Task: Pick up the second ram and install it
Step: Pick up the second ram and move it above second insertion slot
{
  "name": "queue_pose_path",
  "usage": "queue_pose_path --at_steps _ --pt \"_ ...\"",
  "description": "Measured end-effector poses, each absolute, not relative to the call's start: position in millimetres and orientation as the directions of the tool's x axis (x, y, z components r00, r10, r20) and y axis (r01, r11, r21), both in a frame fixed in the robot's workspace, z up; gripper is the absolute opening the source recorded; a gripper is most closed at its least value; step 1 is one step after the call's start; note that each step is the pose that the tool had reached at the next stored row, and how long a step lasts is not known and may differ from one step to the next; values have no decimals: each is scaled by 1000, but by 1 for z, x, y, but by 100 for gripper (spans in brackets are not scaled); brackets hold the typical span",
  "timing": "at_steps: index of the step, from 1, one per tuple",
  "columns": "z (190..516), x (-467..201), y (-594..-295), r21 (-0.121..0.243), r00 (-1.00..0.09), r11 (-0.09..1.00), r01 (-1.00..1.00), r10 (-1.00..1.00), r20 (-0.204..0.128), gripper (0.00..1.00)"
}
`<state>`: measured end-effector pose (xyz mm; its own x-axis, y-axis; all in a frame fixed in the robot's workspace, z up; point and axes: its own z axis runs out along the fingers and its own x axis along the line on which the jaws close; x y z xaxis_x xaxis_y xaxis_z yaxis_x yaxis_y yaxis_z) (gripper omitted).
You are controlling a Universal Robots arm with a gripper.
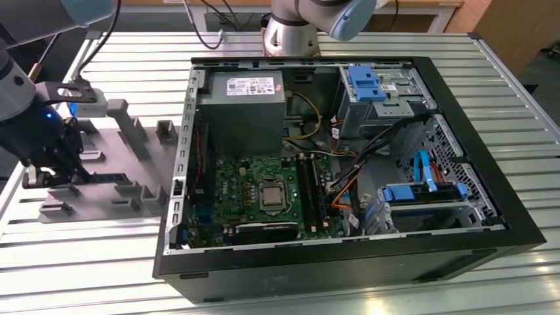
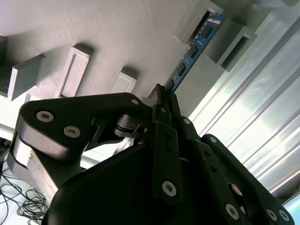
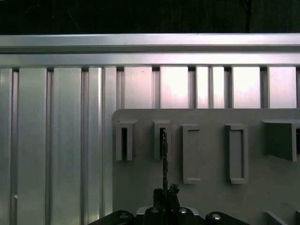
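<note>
The second ram (image 2: 193, 47) is a thin strip with black chips, seen edge-on in the first wrist view as the ram (image 3: 164, 157). My gripper (image 2: 162, 92) is shut on its near end, and the fingertips (image 3: 159, 193) pinch it from both sides. The strip's far end reaches a grey slotted block (image 3: 162, 140) on the grey fixture plate (image 1: 105, 190). In the exterior view the gripper (image 1: 48, 172) hangs over that plate at the view's left, away from the open computer case (image 1: 350, 259). The green motherboard (image 1: 254, 190) lies inside the case, with dark memory slots (image 1: 311, 190) beside the processor.
Several more grey slotted blocks (image 3: 191, 153) stand in a row on the plate. The table is ribbed aluminium (image 3: 56, 140). Cables (image 1: 350, 184), drive cages with blue clips (image 1: 366, 82) and a power supply (image 1: 245, 105) crowd the case. The arm's base (image 1: 293, 33) stands behind it.
</note>
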<state>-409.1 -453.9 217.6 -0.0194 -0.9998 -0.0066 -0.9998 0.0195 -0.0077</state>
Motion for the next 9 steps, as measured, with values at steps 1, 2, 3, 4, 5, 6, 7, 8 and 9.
queue_pose_path --at_steps 1,2,3,4,5,6,7,8,9 --pt "218 -409 -454 -8 -19 19 -1000 -1000 -7 14" --pt "219 -409 -454 -8 -19 19 -1000 -1000 -7 14" --pt "219 -409 -454 -8 -19 19 -1000 -1000 -7 14" --pt "219 -409 -454 -8 -19 19 -1000 -1000 -7 14" --pt "220 -409 -454 -8 -19 19 -1000 -1000 -7 14" --pt "220 -409 -454 -8 -19 19 -1000 -1000 -7 14" --pt "220 -409 -454 -8 -19 19 -1000 -1000 -7 14" --pt "221 -409 -454 -8 -19 19 -1000 -1000 -7 14" --pt "221 -409 -454 -8 -19 19 -1000 -1000 -7 14"
